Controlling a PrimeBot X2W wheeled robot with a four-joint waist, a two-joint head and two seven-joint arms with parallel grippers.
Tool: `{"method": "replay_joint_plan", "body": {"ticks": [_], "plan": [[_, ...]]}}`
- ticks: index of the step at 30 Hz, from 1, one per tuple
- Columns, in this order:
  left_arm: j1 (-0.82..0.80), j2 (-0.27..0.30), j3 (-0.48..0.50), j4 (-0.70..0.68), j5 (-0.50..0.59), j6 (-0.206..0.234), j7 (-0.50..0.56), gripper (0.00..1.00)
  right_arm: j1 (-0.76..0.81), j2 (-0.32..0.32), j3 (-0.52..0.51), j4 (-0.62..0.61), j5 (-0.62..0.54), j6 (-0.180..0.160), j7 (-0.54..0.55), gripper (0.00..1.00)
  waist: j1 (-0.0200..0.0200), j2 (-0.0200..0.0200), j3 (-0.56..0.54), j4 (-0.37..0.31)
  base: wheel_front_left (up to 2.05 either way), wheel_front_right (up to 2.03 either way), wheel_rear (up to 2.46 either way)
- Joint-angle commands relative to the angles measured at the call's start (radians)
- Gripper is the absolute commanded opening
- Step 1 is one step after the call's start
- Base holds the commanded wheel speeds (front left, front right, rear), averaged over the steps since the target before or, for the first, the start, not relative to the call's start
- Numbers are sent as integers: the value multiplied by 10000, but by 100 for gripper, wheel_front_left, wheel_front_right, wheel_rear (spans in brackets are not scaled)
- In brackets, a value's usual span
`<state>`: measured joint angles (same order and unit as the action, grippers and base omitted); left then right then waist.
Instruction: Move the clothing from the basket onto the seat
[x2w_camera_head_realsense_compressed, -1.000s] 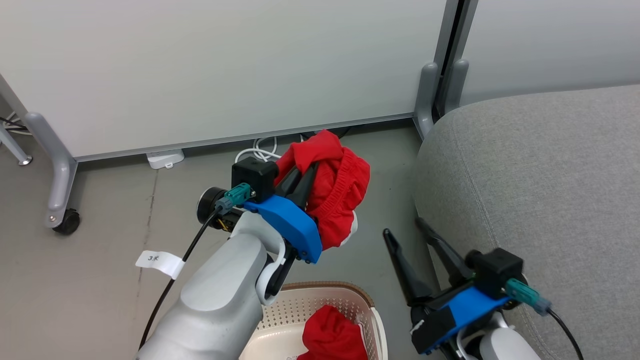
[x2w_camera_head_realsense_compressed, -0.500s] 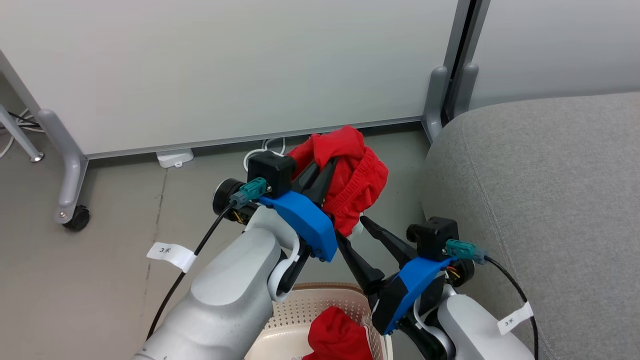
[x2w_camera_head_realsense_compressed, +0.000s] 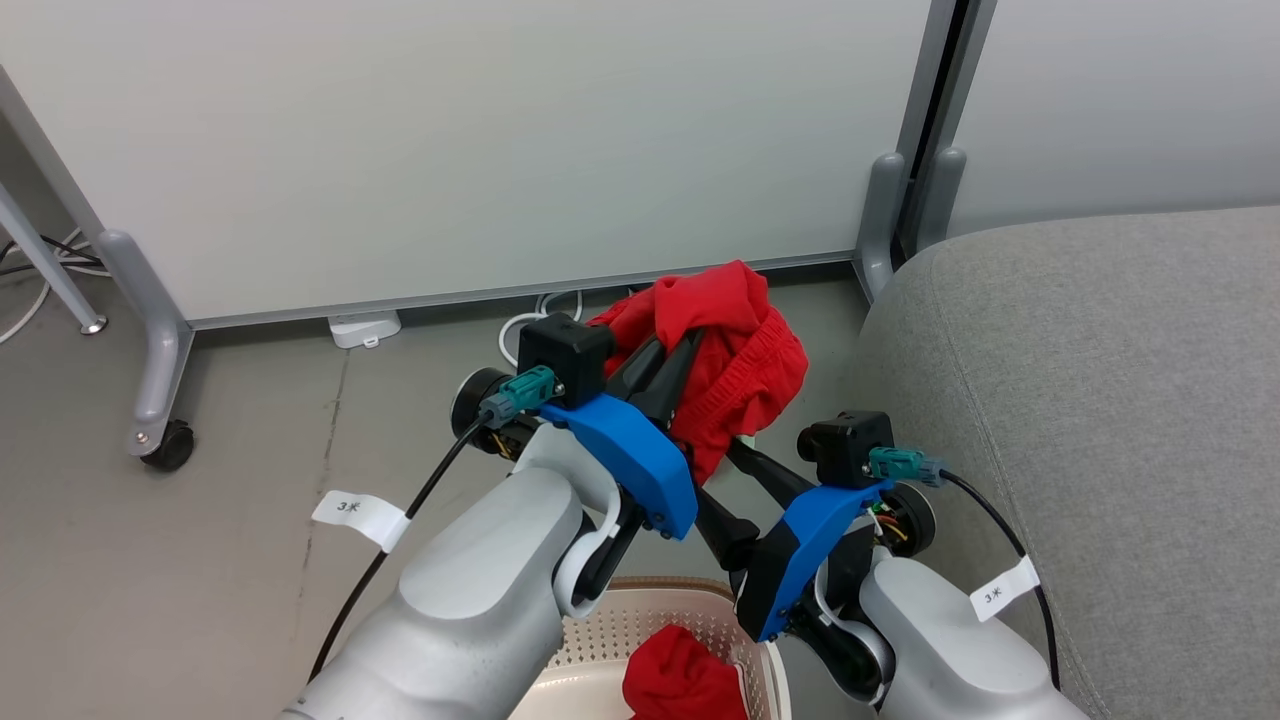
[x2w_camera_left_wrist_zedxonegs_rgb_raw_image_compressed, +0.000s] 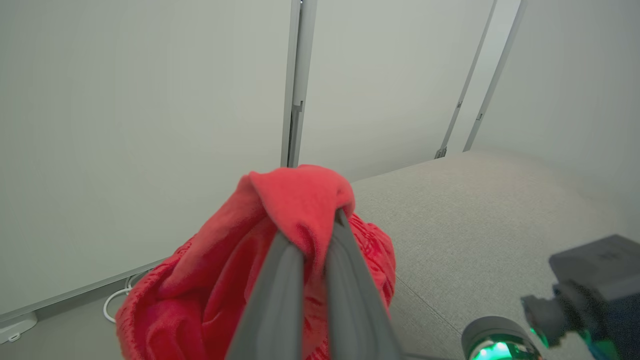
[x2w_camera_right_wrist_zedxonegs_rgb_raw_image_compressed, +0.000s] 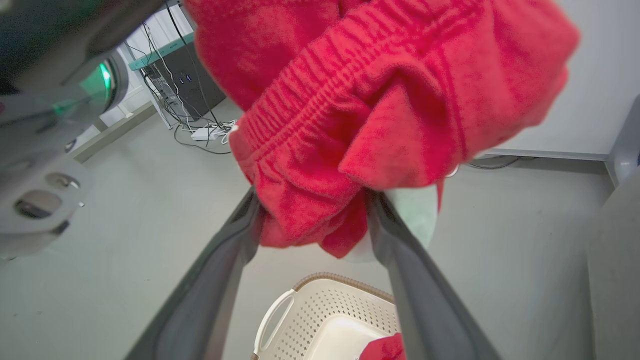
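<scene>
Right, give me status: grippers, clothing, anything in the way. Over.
Left gripper shut on red garment, held above floor. Right gripper open, astride its hanging end. Seat to the right, no obstacle seen. Another garment in basket.

bright even light, wrist views close-up.

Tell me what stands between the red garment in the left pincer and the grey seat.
The right pincer: in the head view it sits between the red garment, clamped in the left pincer, and the seat. Its open fingers straddle the garment's lower folds. Nothing else visible blocks the way.
</scene>
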<state>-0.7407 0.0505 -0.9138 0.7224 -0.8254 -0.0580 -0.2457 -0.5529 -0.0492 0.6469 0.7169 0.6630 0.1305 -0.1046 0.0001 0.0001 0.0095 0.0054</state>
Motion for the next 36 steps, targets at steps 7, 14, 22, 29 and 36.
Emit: {"method": "replay_joint_plan", "body": {"ticks": [7,14,22,29,36], "plan": [[-150,1,-358,-205,-353,144,-51,0,-766,-19,689,928,315,4,-159,31,-1,-1,-97,55,0,0,0],[-249,1,-568,-153,-512,225,-98,0,-1057,-18,1010,1492,-71,3,-376,0,-1,-1,-114,66,0,0,0],[-305,1,-607,9,-608,295,-147,0,-1157,-21,1064,1615,-138,3,-455,0,-1,-1,-87,-24,0,0,0],[-311,1,-609,160,-613,283,-175,0,-1227,-21,1022,1772,-427,3,-521,0,-1,-1,-53,-53,0,0,0],[-305,1,-562,292,-580,298,-196,4,-1251,-21,924,1766,-764,3,-607,0,-1,-1,-55,-98,0,0,0]]}}
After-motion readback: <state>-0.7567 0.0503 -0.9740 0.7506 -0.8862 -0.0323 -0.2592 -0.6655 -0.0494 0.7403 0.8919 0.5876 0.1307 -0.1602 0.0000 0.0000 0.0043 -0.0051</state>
